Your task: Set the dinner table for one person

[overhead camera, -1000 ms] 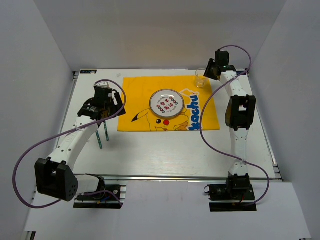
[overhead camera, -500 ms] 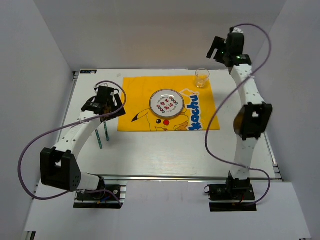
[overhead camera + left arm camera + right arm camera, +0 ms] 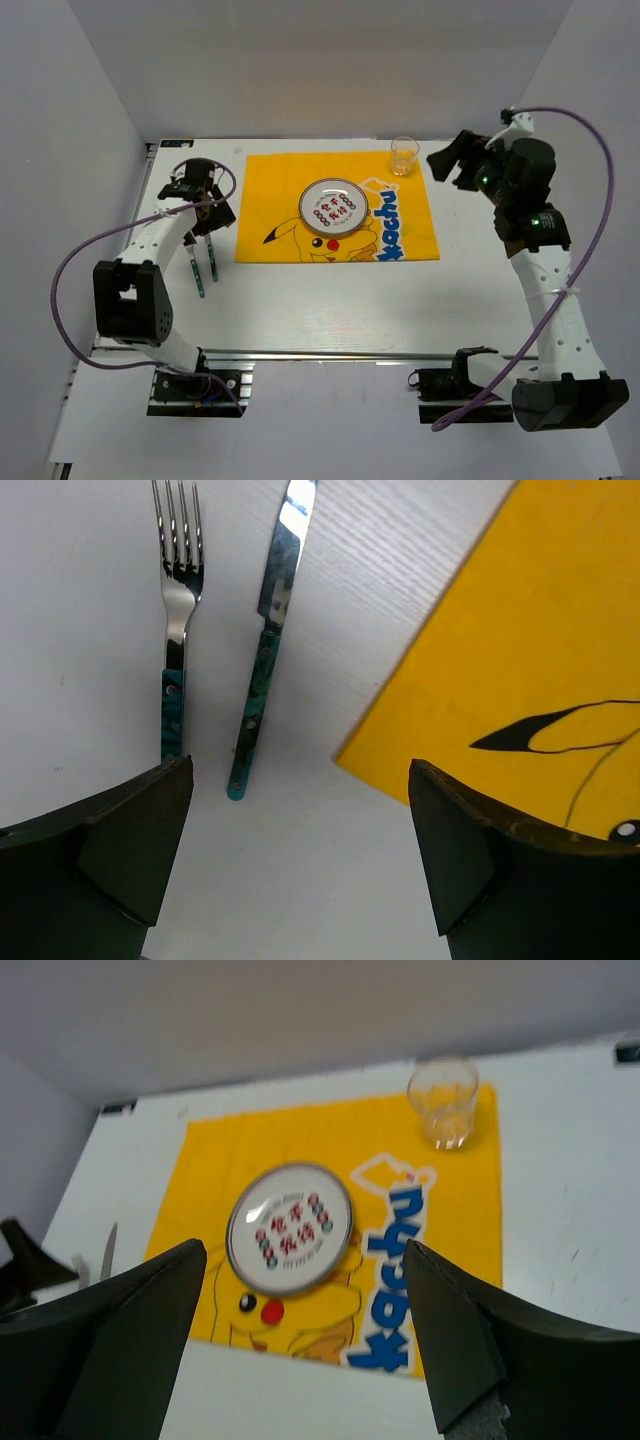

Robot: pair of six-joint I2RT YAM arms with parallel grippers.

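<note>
- Dinner table (image 3: 350,300): the white top runs from the rail by the arm bases to the far wall. Every piece sits on it.
- Fork (image 3: 178,630) and knife (image 3: 268,650): parallel and apart on bare table, just left of the placemat (image 3: 280,190). Not yet placed.
- Left gripper (image 3: 298,770): coming down over the cutlery, jaws wide, holding nothing.
- Plate (image 3: 333,207): roughly centred on the flat yellow mat.
- Glass (image 3: 403,155): upright at the mat's far right corner.
- Right gripper (image 3: 305,1250): raised off the mat's right side, jaws spread, empty.
- Progress: the plate and glass are set; the fork and knife still have to be placed. The knife could go right of the plate.
</note>
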